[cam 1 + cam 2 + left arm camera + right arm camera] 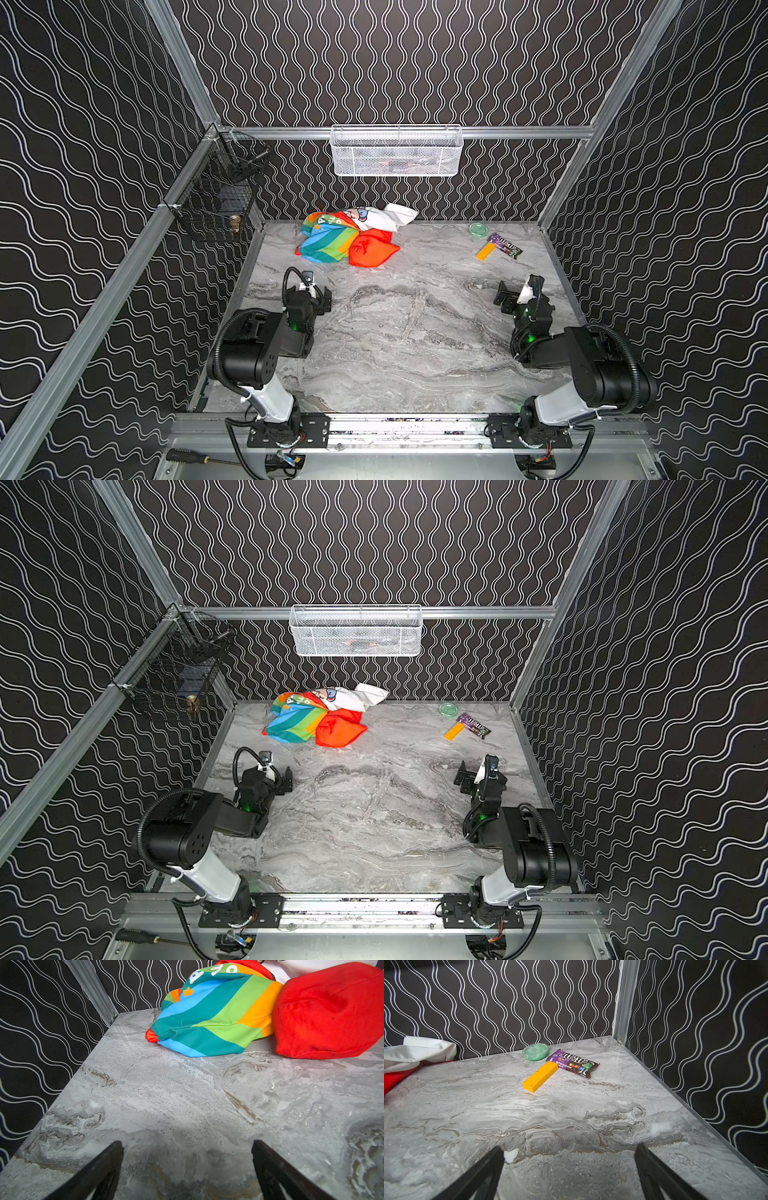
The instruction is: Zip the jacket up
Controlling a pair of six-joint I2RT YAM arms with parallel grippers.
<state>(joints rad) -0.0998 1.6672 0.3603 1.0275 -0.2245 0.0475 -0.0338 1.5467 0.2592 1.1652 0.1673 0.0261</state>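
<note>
The jacket (332, 239) (299, 721) lies crumpled at the back of the grey marble table (415, 332), rainbow stripes on the left, red hood (372, 249) in front, white printed lining (382, 216) behind. Its zipper is hidden in the folds. In the left wrist view the jacket (218, 1016) and its hood (328, 1012) lie ahead of my left gripper (187, 1147), which is open over bare table. My left gripper (324, 297) (287, 780) sits left of centre, short of the jacket. My right gripper (503, 298) (462, 777) (569, 1151) is open at the right, holding nothing.
A green round lid (478, 229) (535, 1053), a purple candy packet (505, 245) (571, 1062) and a yellow block (486, 251) (540, 1076) lie at the back right. A white mesh basket (397, 151) hangs on the back wall, a black wire basket (220, 195) on the left wall.
</note>
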